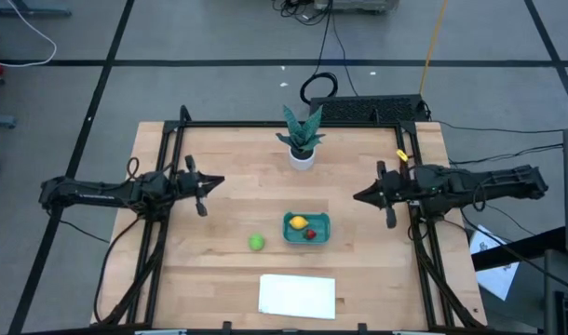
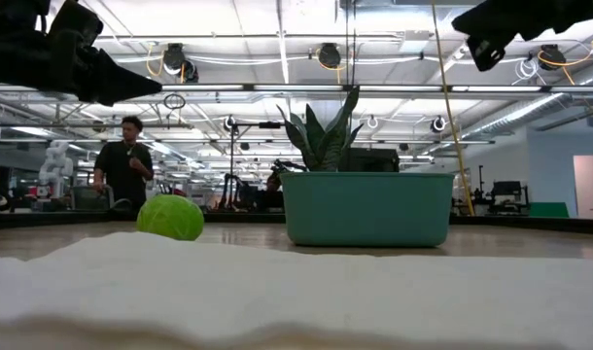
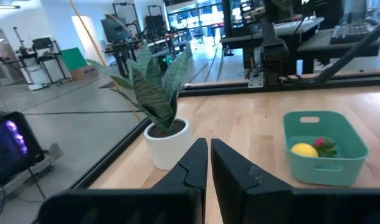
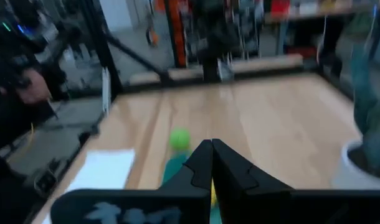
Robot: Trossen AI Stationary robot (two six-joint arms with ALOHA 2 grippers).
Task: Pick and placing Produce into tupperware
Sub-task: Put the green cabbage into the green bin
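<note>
From above, the teal tub (image 1: 306,227) sits on the wooden worktop (image 1: 228,214) a little toward the right arm's side of the middle, with the yellow piece (image 1: 298,222) and the red piece (image 1: 310,234) inside it, while the lime green piece (image 1: 256,242) lies on the bare wood just beside the tub on the left arm's side. A potted plant (image 1: 301,140) stands at the far edge and a white sheet (image 1: 297,295) lies at the near edge. The left claw (image 1: 217,181) and the right claw (image 1: 358,196) hang over opposite sides of the worktop, well apart from the tub, each drawn together to a point. At table height the tub's wall (image 2: 366,207) hides both pieces inside it; only the green piece (image 2: 170,217) shows beside it, the sheet (image 2: 296,292) fills the foreground as a blur, and both arms are cut off at the top edge. A person (image 2: 122,165) stands in the room behind. The left wrist view looks into the tub (image 3: 325,149) and shows the yellow (image 3: 304,150) and red (image 3: 326,146) pieces touching, with its own fingers (image 3: 196,165) pressed nearly together on nothing. The right wrist view is blurred; its narrowed fingers (image 4: 230,171) cover most of the tub (image 4: 175,168), and the green piece (image 4: 179,138) shows just beyond.
</note>
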